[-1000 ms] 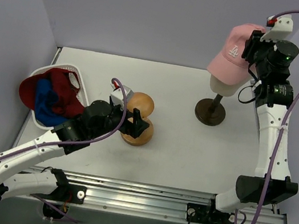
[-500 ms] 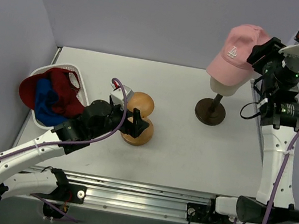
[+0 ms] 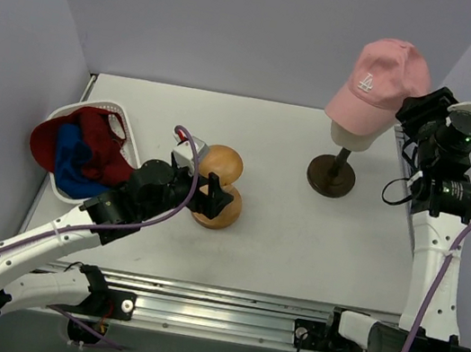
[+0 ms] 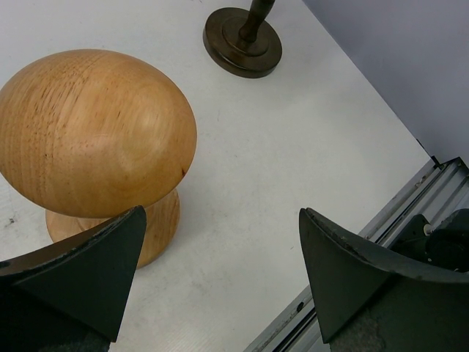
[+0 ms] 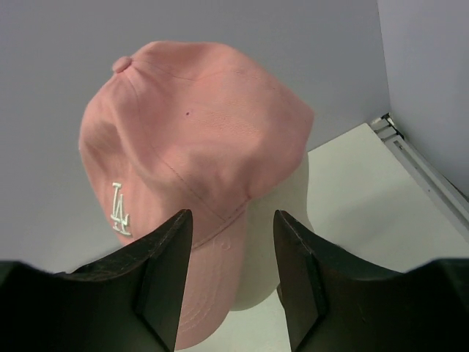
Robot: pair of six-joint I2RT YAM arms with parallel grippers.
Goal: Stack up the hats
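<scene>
nearest to the arm bases, the left gripper hangs well above the table with its jaws spread wide and nothing between them. it is just beside the light wooden stand. the left wrist view shows its mushroom top.

further left, the white basket holds a heap of hats: a blue hat, a dark red hat and a brighter red hat at the left rim. they are crumpled together, so which is a cap and which is a bucket hat is hard to make out, and no logo shows.

at the far right, the pink cap sits on the cream head, which stands on a dark base. the right gripper is released. its jaws stand apart just beside the cap and have yet to close on it. whether a finger brushes the fabric, i cannot tell.

i judge that the stack has only its first hat, and three wait in the basket. the next move calls for the right gripper to close on the pink cap. the base of the light stand shows beside the left gripper.
</scene>
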